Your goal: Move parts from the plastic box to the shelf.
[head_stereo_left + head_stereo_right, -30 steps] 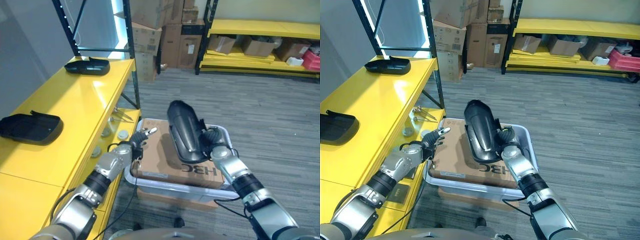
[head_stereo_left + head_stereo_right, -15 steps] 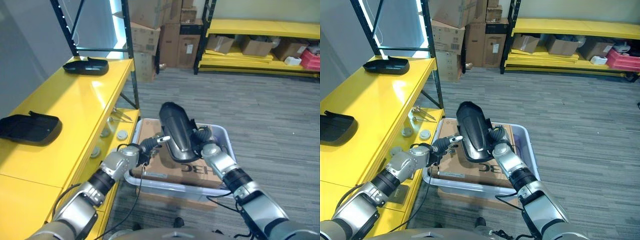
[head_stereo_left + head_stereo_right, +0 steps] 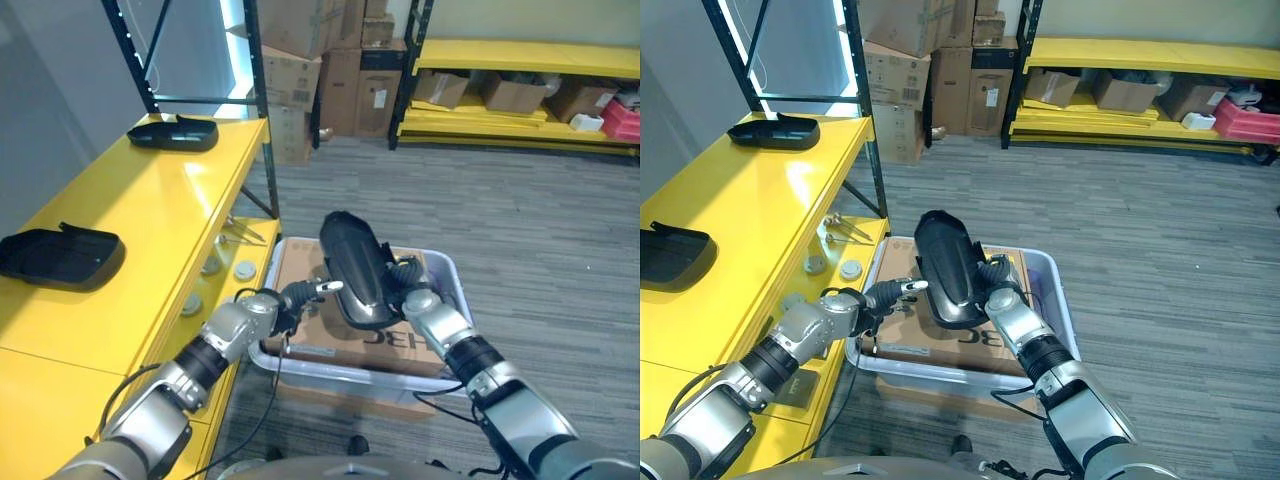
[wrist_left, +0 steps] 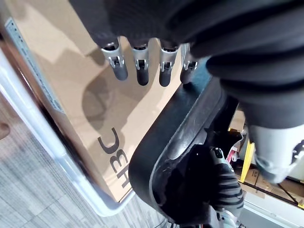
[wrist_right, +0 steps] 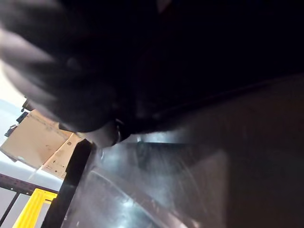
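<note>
Left eye view, looking down: the right hand [image 3: 418,296] grips a glossy black moulded plastic part [image 3: 352,270] — long, curved, shell-like — with fingers curled round its edge, holding it upright above a pale translucent plastic box [image 3: 448,285] on grey carpet. A flat brown cardboard carton [image 3: 310,310] with dark printed letters lies in the box. The left hand [image 3: 292,296] reaches in beside the part, its silver dark-tipped fingers [image 4: 142,71] straight and relaxed, holding nothing, just beside the part's edge; whether they touch it I cannot tell. To the robot's left runs a shiny yellow shelf [image 3: 150,210] — two more black parts rest on it, one near [image 3: 58,257], one far [image 3: 173,132]. Stacked cardboard boxes [image 3: 330,60] stand by a second yellow rack [image 3: 520,60] at the back.
</note>
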You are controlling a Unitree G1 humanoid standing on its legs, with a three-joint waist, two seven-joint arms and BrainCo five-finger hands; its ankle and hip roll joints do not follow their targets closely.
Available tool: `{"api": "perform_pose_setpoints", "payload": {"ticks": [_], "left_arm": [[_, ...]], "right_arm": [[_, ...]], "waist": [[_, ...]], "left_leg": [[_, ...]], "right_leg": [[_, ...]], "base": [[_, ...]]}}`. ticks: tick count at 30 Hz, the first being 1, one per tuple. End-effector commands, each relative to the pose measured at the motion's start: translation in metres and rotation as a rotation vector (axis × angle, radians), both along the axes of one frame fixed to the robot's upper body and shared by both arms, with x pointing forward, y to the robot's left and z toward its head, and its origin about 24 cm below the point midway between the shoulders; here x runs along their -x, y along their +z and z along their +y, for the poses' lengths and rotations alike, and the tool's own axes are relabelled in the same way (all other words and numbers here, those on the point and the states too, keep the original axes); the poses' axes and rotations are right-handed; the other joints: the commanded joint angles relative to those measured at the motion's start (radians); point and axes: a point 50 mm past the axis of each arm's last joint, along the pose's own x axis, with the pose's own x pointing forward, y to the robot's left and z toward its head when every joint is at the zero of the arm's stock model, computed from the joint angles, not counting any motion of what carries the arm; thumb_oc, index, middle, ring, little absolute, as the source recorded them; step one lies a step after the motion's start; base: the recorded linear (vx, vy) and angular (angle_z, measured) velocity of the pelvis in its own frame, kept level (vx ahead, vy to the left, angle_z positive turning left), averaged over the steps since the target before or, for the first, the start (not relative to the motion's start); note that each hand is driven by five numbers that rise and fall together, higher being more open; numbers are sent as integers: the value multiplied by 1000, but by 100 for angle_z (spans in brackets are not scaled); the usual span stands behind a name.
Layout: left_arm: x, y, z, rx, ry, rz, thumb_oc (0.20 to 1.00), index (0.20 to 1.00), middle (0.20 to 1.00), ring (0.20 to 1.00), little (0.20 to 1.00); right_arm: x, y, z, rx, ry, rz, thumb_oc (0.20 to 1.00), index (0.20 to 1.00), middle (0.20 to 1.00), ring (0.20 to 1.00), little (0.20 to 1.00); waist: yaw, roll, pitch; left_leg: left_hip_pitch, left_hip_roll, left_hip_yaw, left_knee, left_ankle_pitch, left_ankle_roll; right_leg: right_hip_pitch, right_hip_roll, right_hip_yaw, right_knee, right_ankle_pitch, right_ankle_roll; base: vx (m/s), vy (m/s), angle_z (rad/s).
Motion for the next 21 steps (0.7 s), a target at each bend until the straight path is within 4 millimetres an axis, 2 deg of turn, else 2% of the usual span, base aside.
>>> {"api": "perform_pose_setpoints", "payload": {"ticks": [1,5,10,13,17,21], "left_arm": [[-10,34,-39,158,-123,-35,1000,1000,1000,1000,1000],[-3,54,-56,359,-132,12,1000,1000,1000,1000,1000],[3,64,-68,461,-86,-12,1000,1000,1000,1000,1000],[0,64,-62,497,-8,-3,1000,1000,1000,1000,1000],[-8,55,-47,417,78,-72,1000,1000,1000,1000,1000],[-12,49,-40,413,114,-67,1000,1000,1000,1000,1000]], "right_arm": [[-42,78,22,-12,67,-261,200,200,200,200,200],[-43,81,21,-40,60,-274,200,200,200,200,200],[-43,80,26,-94,51,-318,200,200,200,200,200],[-42,88,23,-130,32,-367,200,200,200,200,200],[-41,105,17,-183,1,-457,200,200,200,200,200],[-41,118,15,-209,-2,-506,200,200,200,200,200]], "waist": [[25,-3,-45],[27,-5,-44],[29,-8,-42],[28,-10,-44],[29,-14,-42],[29,-18,-42]], "left_leg": [[-8,19,3,47,-63,-12],[-8,19,2,47,-63,-12],[-7,20,4,43,-60,-12],[-5,21,6,39,-60,-12],[-5,22,6,38,-59,-12],[-3,22,5,36,-61,-12]], "right_leg": [[5,-33,-30,1,-5,78],[7,-35,-34,0,-3,77],[9,-32,-36,-2,-3,74],[10,-31,-37,-3,-5,73],[11,-29,-40,-4,-6,72],[13,-29,-41,-5,-6,73]], "base": [[0,0,0],[0,0,0],[0,0,0],[0,0,0],[0,0,0],[0,0,0]]}}
